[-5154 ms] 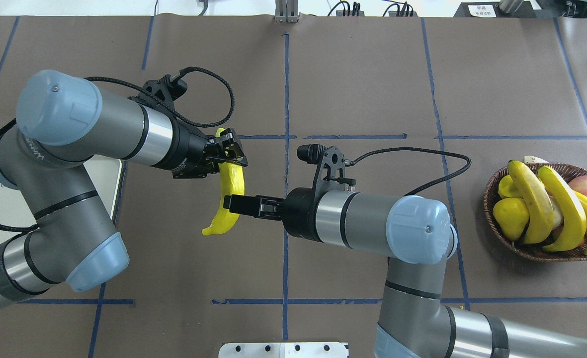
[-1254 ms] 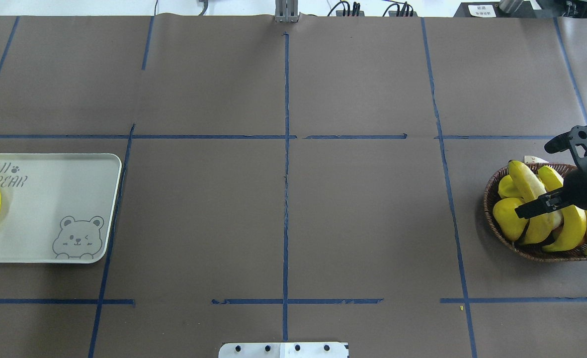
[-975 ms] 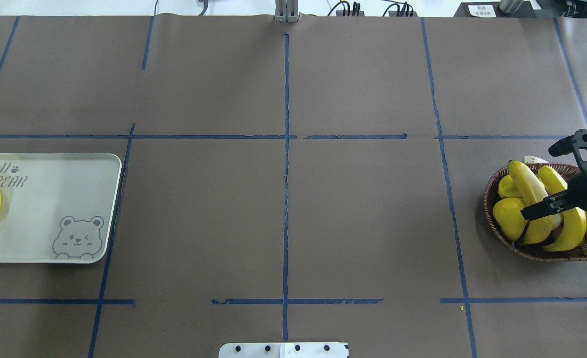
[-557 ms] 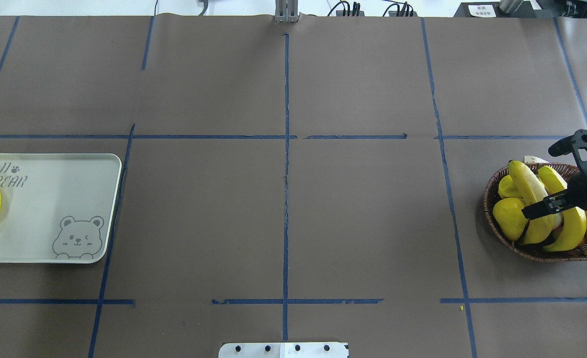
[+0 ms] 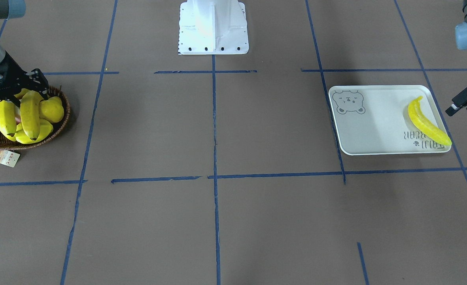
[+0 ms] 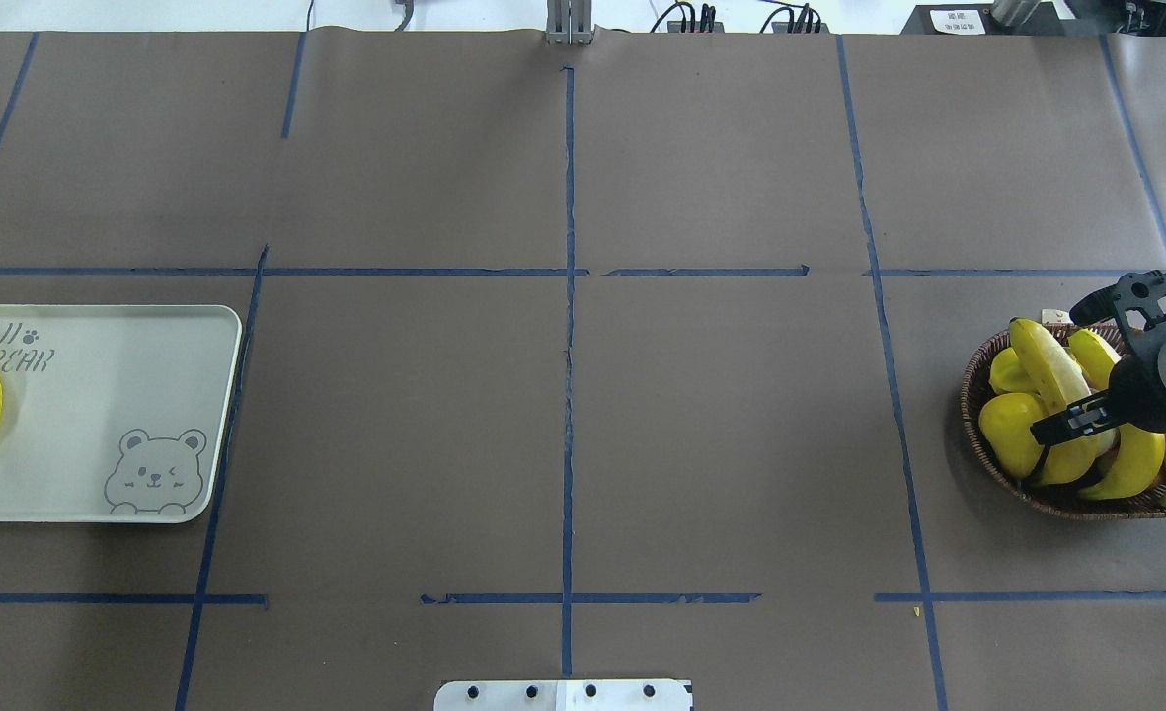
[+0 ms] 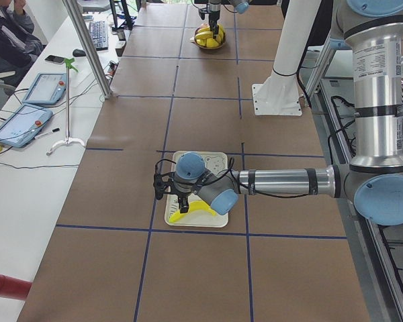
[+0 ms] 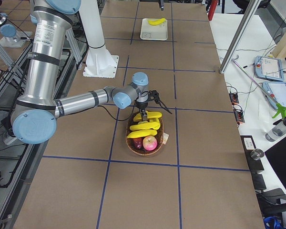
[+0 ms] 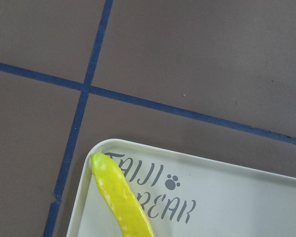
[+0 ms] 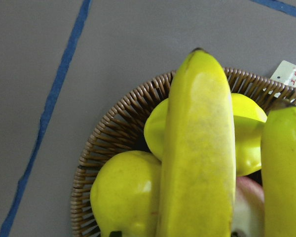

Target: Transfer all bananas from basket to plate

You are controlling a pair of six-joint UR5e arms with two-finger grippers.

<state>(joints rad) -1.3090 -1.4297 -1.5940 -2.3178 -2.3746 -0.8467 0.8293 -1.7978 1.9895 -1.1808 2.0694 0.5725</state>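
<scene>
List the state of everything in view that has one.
plate: one banana on it.
banana on plate: lying flat, not gripped.
basket: not emptied.
basket bananas: three, resting inside.
right gripper: open, over the basket.
left gripper: beside plate, empty; open.

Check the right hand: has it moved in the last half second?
Yes. Against the basket, the right hand shifted slightly left and down in the overhead view.

My near arm reaches across the desk. My pincer hangs fingers apart just over the basket, which holds three bananas and a red apple. Far off, one banana lies on the plate.
</scene>
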